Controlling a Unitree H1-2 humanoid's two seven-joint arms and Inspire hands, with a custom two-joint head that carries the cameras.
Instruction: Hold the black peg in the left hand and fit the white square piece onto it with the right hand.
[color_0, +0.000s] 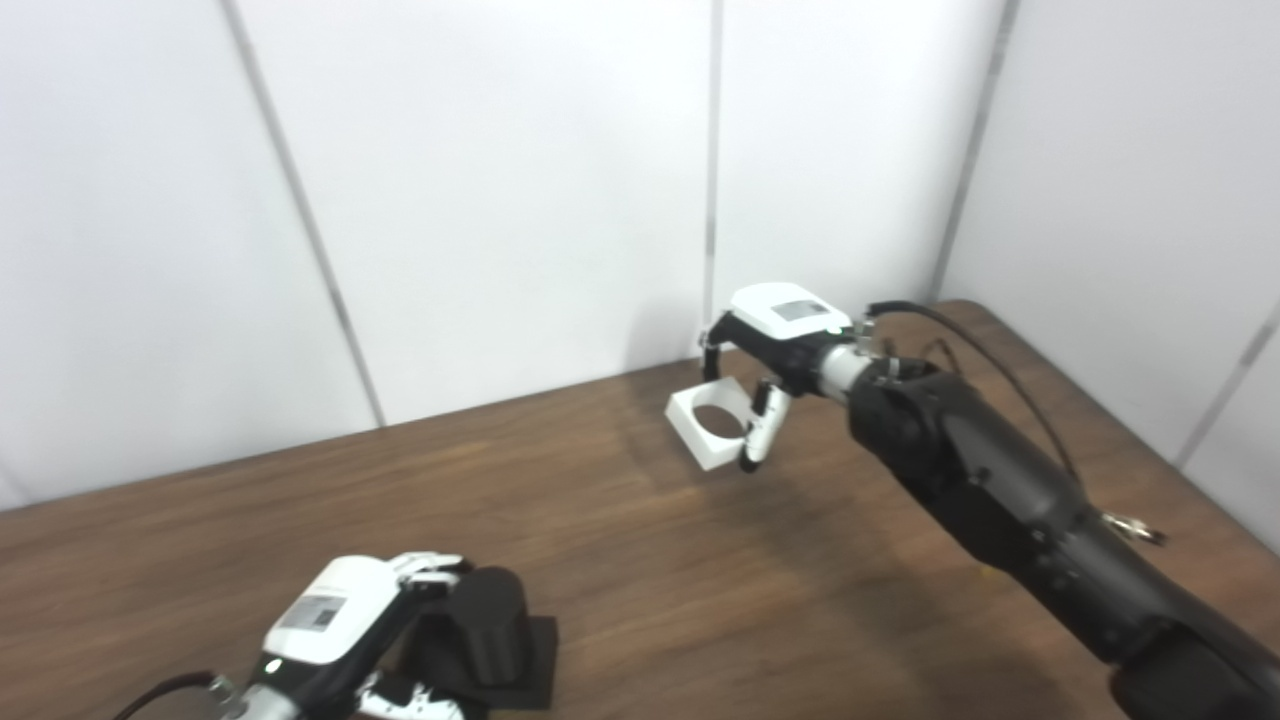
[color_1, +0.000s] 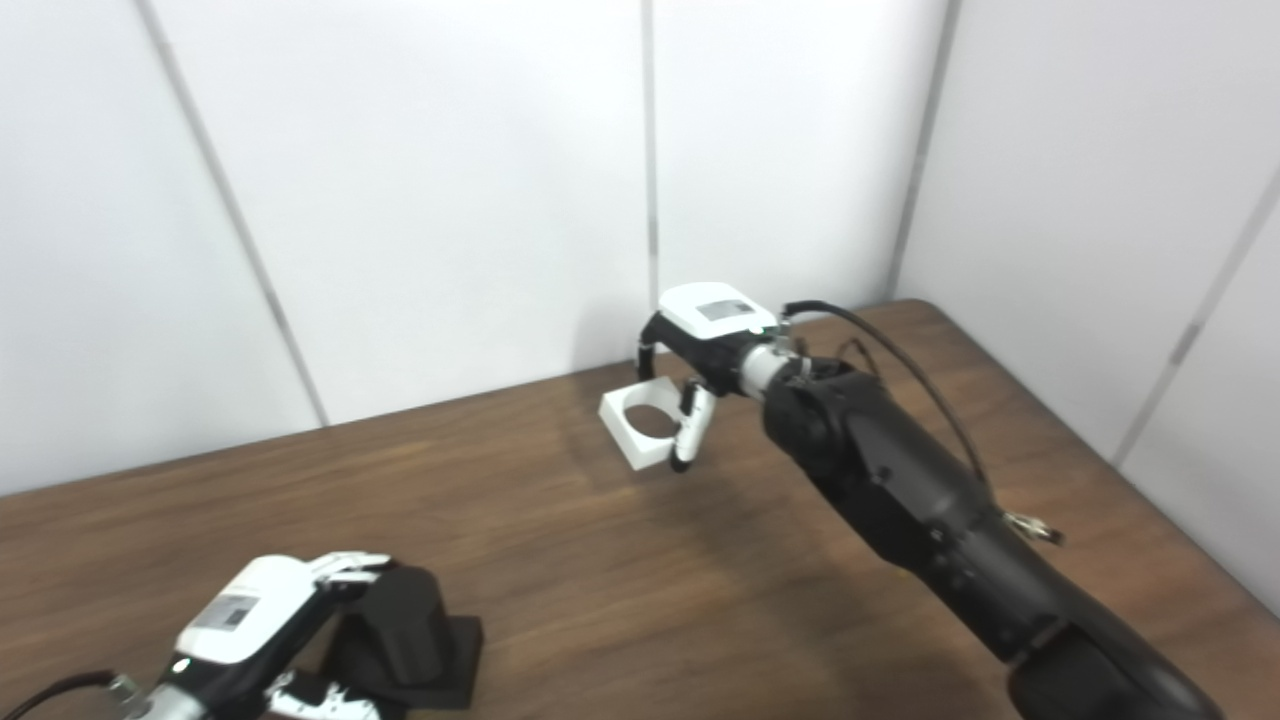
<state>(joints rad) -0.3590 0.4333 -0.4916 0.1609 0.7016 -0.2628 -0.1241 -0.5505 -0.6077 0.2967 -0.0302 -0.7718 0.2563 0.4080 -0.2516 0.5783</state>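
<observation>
The black peg (color_0: 487, 625), a thick cylinder on a square black base, stands on the brown table (color_0: 640, 560) at the near left. My left hand (color_0: 345, 630) is wrapped around it from the left side. Farther back, right of centre, the white square piece (color_0: 706, 424) with a round hole is held a little above the table. My right hand (color_0: 770, 345) is shut on it, fingers over its far edge and thumb (color_0: 757, 432) on its near right side. In the right eye view the peg (color_1: 402, 625) and the piece (color_1: 637, 422) are well apart.
White wall panels (color_0: 500, 180) close off the table's back and right sides. The table's right edge (color_0: 1180, 470) runs close to my right arm. Bare wood lies between the two hands.
</observation>
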